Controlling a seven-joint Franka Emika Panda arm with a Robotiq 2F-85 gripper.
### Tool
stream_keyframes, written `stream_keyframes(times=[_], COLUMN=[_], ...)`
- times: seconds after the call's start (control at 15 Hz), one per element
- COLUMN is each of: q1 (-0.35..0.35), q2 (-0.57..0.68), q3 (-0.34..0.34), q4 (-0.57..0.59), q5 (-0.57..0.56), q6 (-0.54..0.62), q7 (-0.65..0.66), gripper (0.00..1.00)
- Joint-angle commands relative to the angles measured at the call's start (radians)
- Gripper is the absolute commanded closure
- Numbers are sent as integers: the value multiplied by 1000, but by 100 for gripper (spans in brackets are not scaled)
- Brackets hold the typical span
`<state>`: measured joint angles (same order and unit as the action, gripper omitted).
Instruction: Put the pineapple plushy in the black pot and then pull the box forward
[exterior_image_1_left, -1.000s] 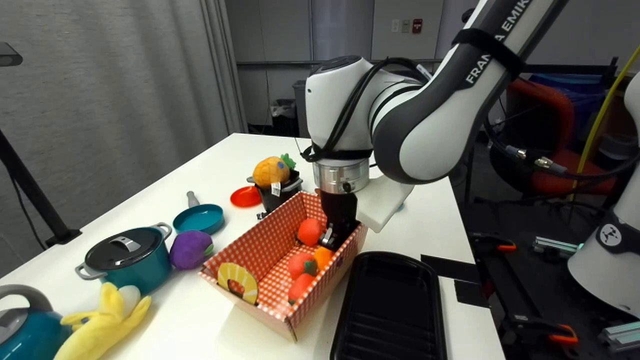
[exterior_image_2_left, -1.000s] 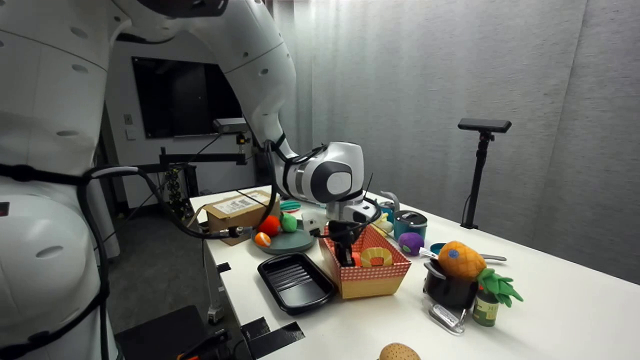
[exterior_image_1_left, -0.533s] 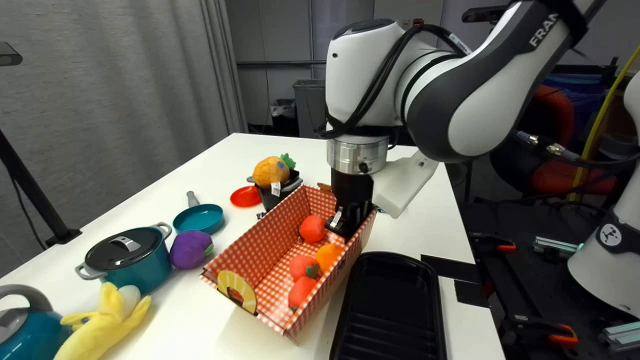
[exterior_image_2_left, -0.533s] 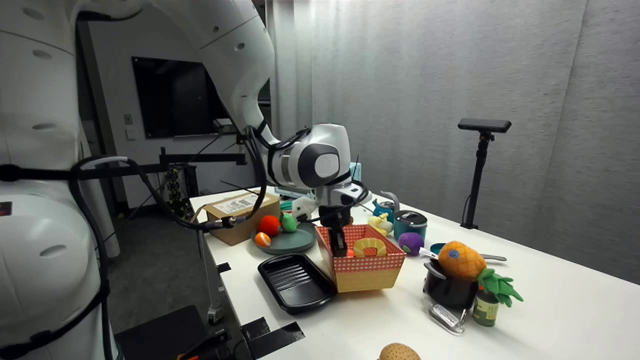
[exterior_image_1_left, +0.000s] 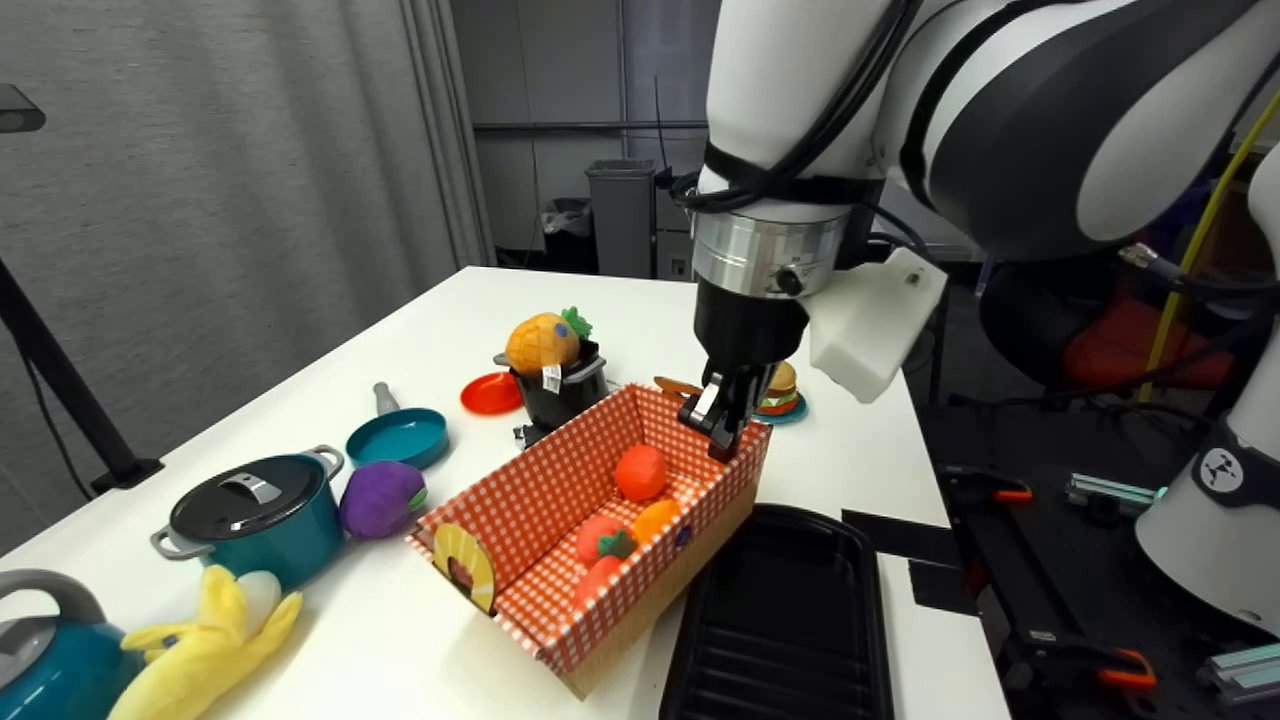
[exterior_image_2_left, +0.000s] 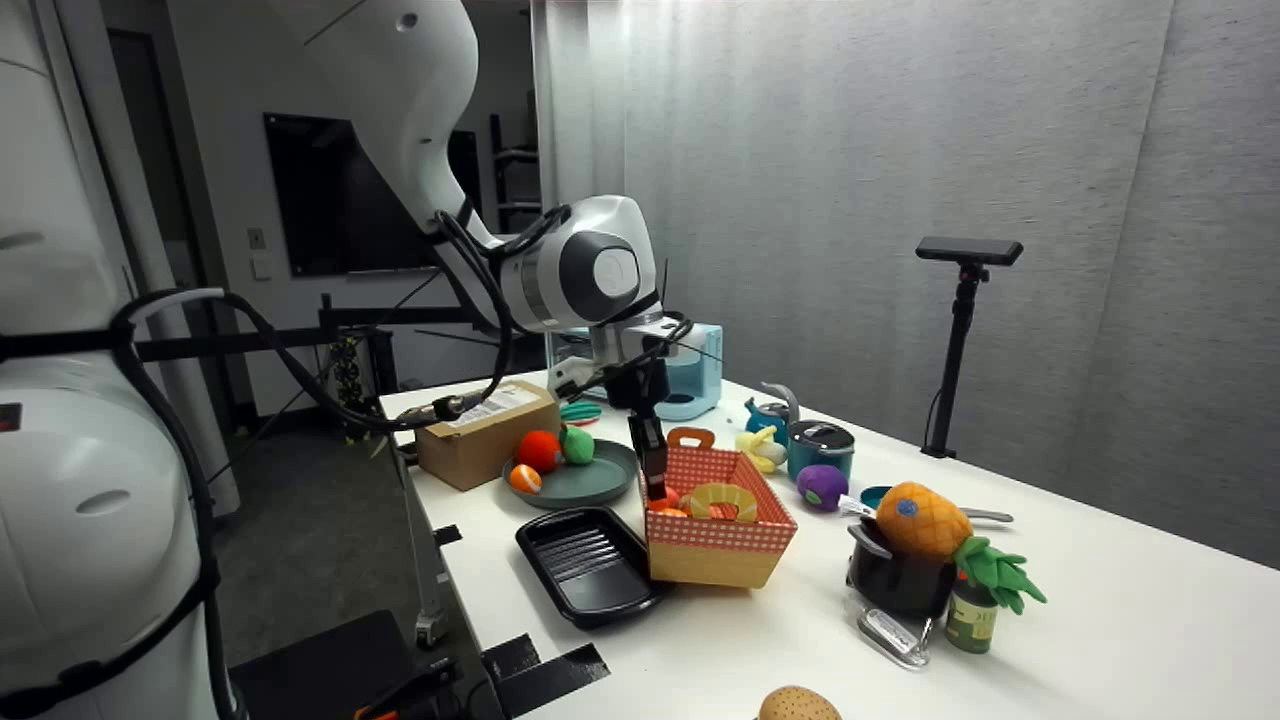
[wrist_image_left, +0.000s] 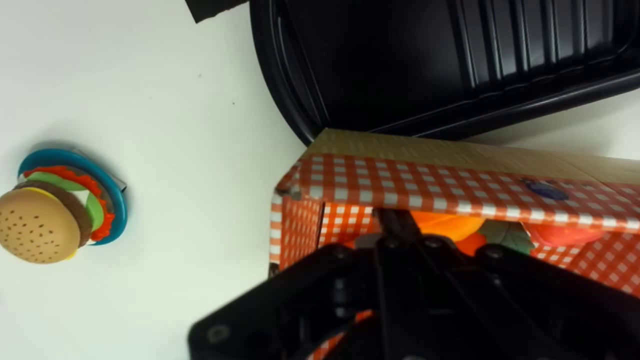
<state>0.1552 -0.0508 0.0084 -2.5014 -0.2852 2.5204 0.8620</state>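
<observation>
Where gripper (exterior_image_2_left: 655, 488) reaches inside box (exterior_image_1_left: 540, 490), jaws meet; pineapple plushy (exterior_image_1_left: 540, 343) sits in black pot (exterior_image_2_left: 900, 585).

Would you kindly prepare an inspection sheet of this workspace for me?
Surface: white table, black tape near one edge.
Job's things: pineapple plushy partly in the black pot, green tuft outside it; checkered box holding toy fruits.
Clutter: black tray beside the box, teal lidded pot, purple plush, toy burger.
Hand: shut, fingertips inside the box by its tray-side wall; held object: nothing seen.
Cables: black cables strapped along the arm.
Surroundings: grey curtain, grey bin.
</observation>
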Motion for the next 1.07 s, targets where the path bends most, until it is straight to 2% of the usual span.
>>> stream_keyframes(times=[0.0,0.27,0.33,0.4,0.47,0.87,0.93,1.0], q1=[-34,-46,-43,-43,-38,-19,-49,-48], q2=[-98,-152,-163,-171,-181,-224,-184,-190], q3=[61,104,111,118,122,138,162,164], q4=[-34,-34,-32,-32,-31,-30,-8,-8], q5=[-45,-29,-9,0,21,157,112,133], q6=[-46,-49,-42,-36,-25,14,-12,-8], q7=[44,9,-11,-26,-51,-211,-161,-183], gripper=[100,100,74,73,68,21,40,31])
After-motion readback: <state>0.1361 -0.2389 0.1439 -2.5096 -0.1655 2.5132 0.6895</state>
